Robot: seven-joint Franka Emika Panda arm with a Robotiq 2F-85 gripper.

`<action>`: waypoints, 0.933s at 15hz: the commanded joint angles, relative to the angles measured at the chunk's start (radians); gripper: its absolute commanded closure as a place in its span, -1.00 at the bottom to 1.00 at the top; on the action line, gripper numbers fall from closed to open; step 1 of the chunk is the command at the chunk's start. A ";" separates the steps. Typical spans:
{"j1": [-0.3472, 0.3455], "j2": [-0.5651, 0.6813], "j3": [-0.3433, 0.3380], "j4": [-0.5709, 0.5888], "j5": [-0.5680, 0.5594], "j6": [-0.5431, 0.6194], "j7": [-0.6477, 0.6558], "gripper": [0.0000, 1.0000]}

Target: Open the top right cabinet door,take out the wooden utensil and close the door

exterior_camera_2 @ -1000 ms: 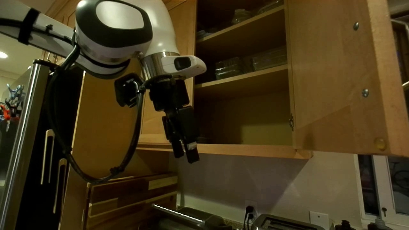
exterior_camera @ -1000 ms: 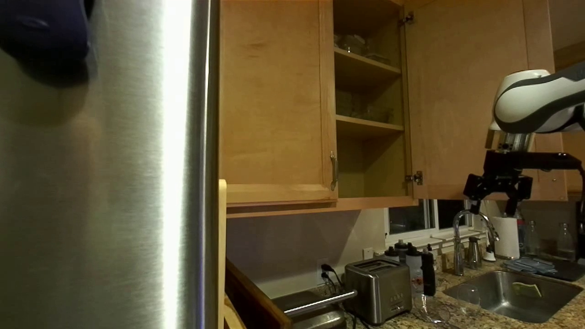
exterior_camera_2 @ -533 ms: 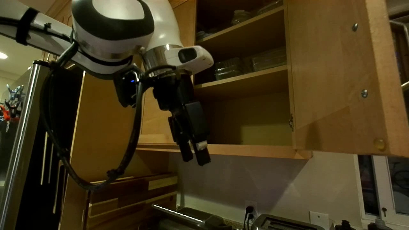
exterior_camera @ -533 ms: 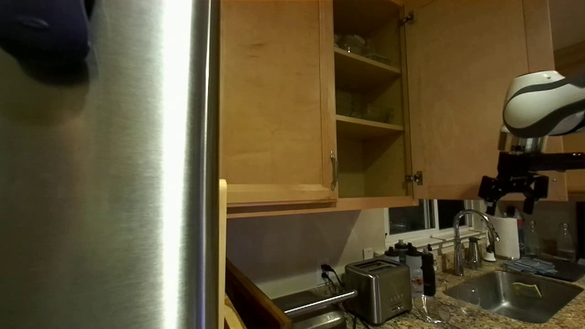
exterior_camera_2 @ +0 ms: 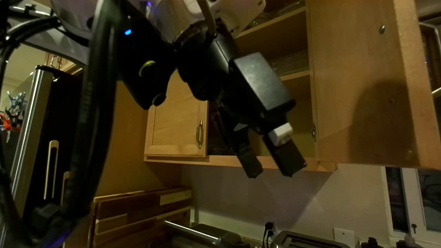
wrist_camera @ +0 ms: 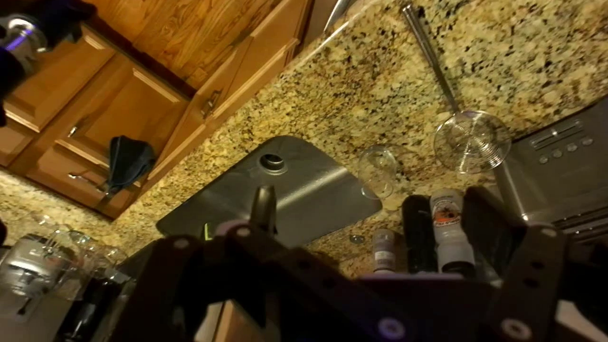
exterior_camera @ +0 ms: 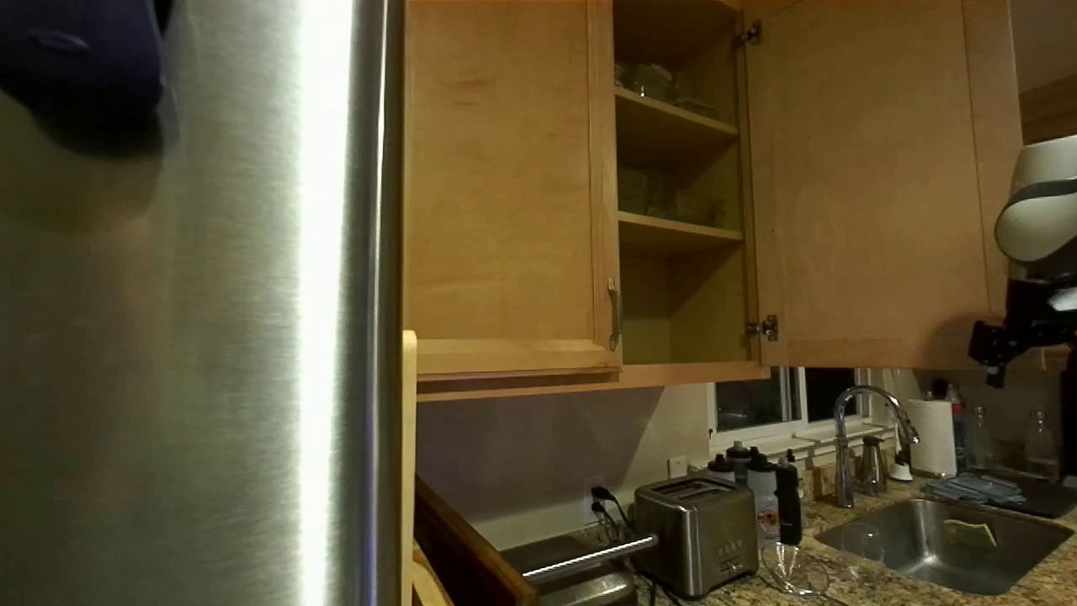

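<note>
Hand (exterior_camera_2: 274, 168) spread wide, apparently empty — shifted rightward in frame, cabinet door (exterior_camera_2: 355, 65) more shadowed

The arm (exterior_camera: 1033, 223) has swung rightward in both exterior views — the shadow (exterior_camera_2: 382, 127) on the open top right cabinet door (exterior_camera_2: 351, 51) looks far broader to me now — and the jaws, in an exterior view, have uncovered the neighbouring door's handle (exterior_camera_2: 199, 134).

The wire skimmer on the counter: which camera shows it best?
The wrist view: the wire skimmer shows whole, from handle tip to round bowl, nothing covering it. The exterior views show at most its faint bowl end, beside the toaster.
</note>
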 commanded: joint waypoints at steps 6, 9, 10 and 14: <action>-0.122 0.111 -0.022 0.012 -0.025 0.240 -0.025 -1.00; -0.160 0.141 -0.020 0.020 -0.029 0.313 -0.046 -1.00; -0.165 0.149 -0.025 0.022 -0.028 0.340 -0.066 -1.00; -0.174 0.190 -0.032 0.032 -0.011 0.445 -0.161 -1.00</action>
